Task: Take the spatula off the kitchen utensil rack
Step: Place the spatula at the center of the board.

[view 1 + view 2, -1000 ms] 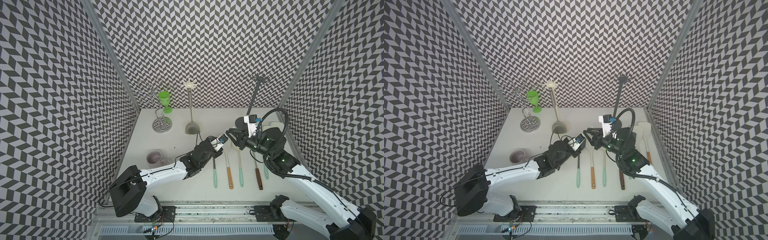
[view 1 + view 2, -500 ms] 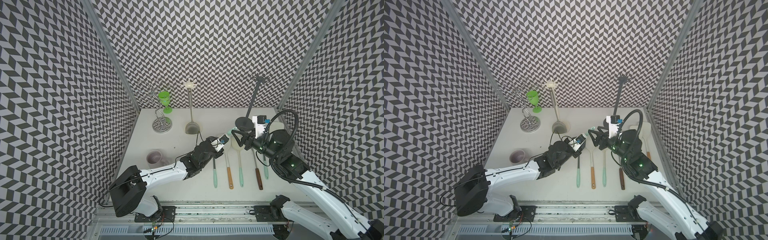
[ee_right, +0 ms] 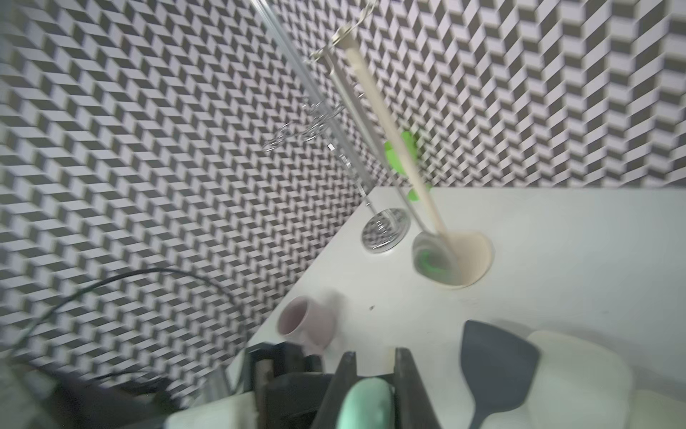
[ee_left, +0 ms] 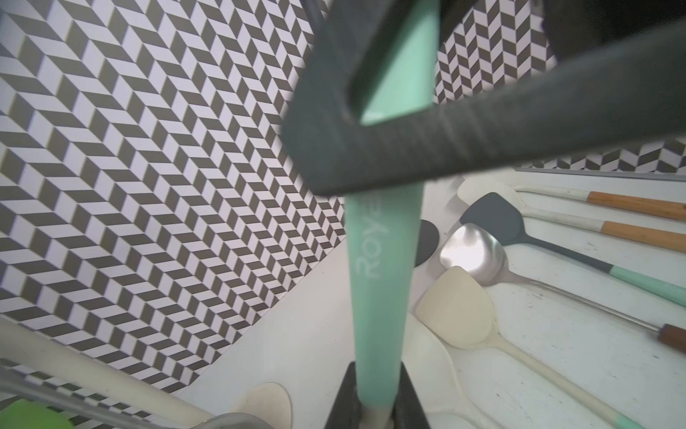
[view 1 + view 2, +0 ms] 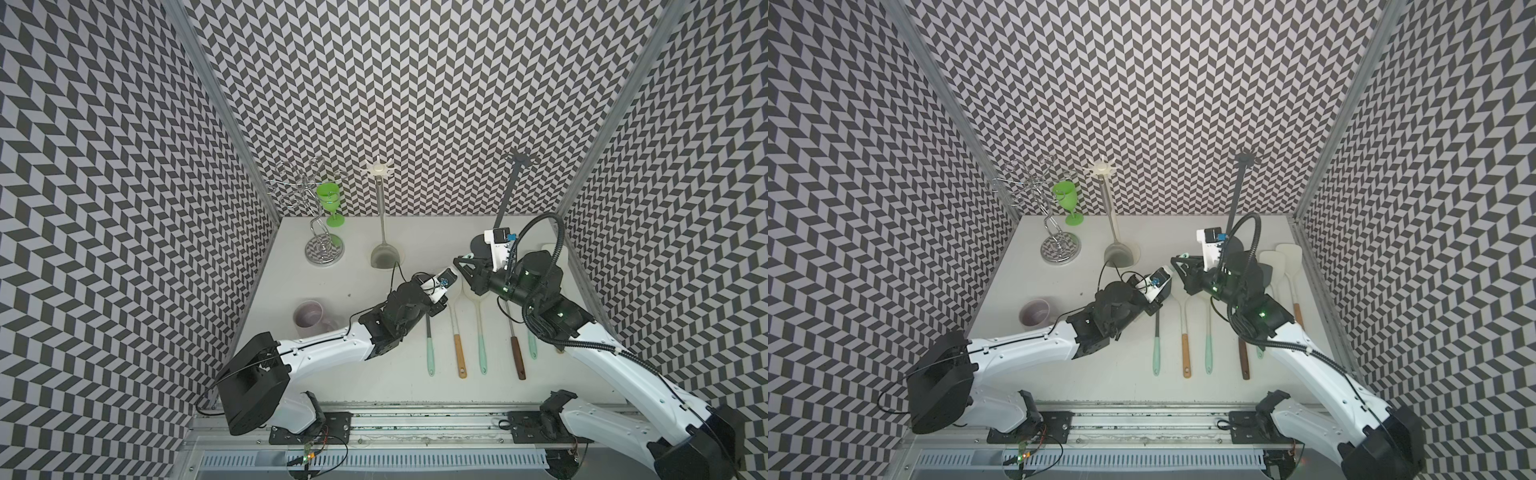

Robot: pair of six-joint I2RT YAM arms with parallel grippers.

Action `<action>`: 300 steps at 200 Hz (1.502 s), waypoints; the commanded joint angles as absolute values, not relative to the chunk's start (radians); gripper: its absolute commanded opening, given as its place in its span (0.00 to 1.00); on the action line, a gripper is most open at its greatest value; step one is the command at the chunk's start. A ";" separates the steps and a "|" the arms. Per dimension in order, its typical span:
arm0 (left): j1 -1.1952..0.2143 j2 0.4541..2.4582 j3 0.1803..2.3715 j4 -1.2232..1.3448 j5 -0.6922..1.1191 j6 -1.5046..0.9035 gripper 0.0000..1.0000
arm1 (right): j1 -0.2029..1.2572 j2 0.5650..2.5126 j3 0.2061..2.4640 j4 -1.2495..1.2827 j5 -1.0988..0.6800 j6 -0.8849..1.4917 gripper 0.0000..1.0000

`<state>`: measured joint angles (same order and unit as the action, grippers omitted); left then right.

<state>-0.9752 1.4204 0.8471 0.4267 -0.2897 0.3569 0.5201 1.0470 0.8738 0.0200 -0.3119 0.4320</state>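
Left gripper (image 4: 376, 395) and right gripper (image 3: 375, 358) both clamped the mint spatula (image 4: 382, 260) toward the table's (image 5: 353, 286) 1 o'clock; opposing pulls risked wrenching it loose.

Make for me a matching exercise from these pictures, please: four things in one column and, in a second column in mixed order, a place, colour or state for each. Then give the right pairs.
Things
1. goblet
2. mug
3. ladle
4. left claw

Place, colour or state
a. shut on a mint handle
b. hangs on the cream rack
c. green, at the back by the wire stand
d. pale pink

Pairs: 1-c, 2-d, 3-b, 4-a
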 commanded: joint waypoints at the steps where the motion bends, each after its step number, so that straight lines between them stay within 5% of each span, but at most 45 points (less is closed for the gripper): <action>1: -0.979 1.371 0.859 0.477 -0.256 0.295 0.05 | 0.531 1.028 0.874 0.133 -0.357 0.435 0.00; 29: -0.967 1.318 0.892 0.420 -0.225 0.174 0.80 | 0.530 0.996 0.850 0.162 -0.312 0.411 0.00; 42: -0.949 1.302 0.945 0.328 -0.208 0.075 1.00 | 0.531 0.969 0.831 0.186 -0.272 0.391 0.00; 85: -0.837 1.221 1.019 0.175 0.028 -0.329 1.00 | 0.531 0.860 0.706 0.380 -0.146 0.305 0.00; 144: -0.712 1.275 0.986 0.404 0.458 -0.894 1.00 | 0.536 0.762 0.529 0.736 -0.063 0.163 0.00; 218: -0.698 1.448 0.926 0.646 0.538 -1.585 0.97 | 0.648 0.770 0.366 1.099 0.012 -0.078 0.00; 277: -0.688 1.530 0.895 0.822 0.538 -1.859 0.81 | 0.799 0.817 0.329 1.164 0.134 -0.249 0.00; 300: -0.681 1.544 0.863 0.880 0.520 -1.920 0.59 | 0.833 0.827 0.320 1.181 0.188 -0.280 0.00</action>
